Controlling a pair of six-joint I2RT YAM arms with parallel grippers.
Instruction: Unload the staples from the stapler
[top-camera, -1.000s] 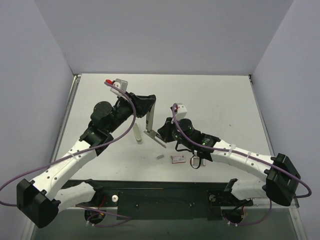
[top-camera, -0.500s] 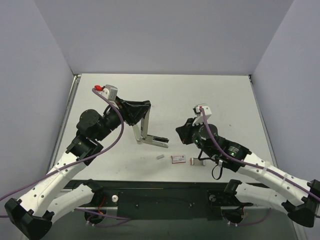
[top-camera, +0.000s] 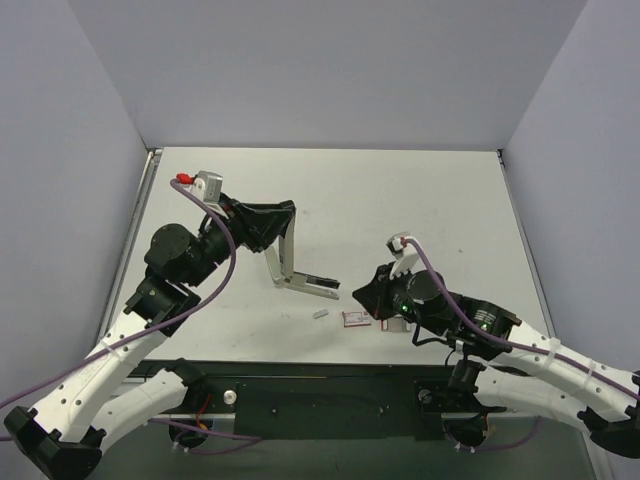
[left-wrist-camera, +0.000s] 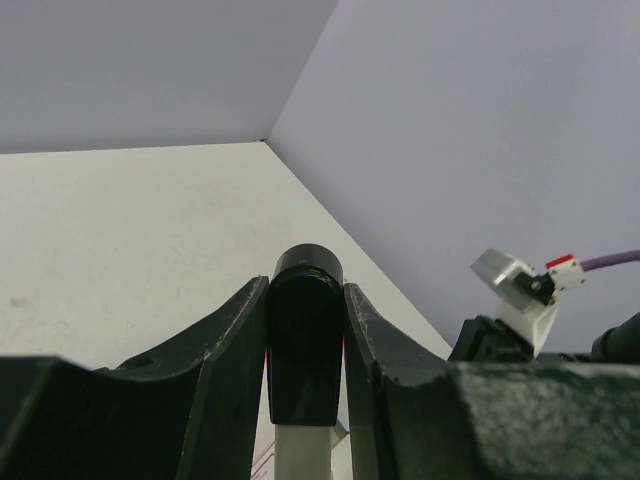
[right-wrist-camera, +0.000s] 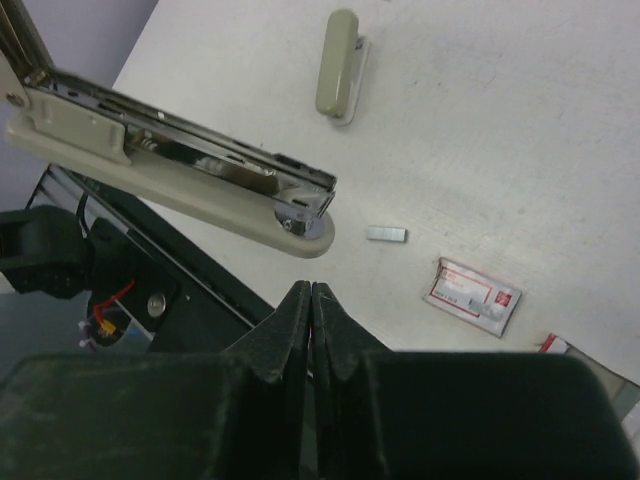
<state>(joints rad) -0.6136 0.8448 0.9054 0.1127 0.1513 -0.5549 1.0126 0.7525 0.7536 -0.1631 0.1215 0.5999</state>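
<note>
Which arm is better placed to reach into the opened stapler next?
Right. The left hand grips the stapler by its black end, propping it open; the right hand is shut, empty and facing its exposed inside.

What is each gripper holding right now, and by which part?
The left gripper clamps the opened beige-and-silver metal stapler by the black end of its raised top arm. The right gripper is shut on nothing.

A small red-pink box (right-wrist-camera: 472, 297) lies flat on the white tabletop (right-wrist-camera: 520, 120), just ahead and to the right of the right tool (right-wrist-camera: 310, 288). A second little box (right-wrist-camera: 560, 347) sits just beside it, further right. A slim beige bar (right-wrist-camera: 340, 65) lies well ahead of that tool.
</note>
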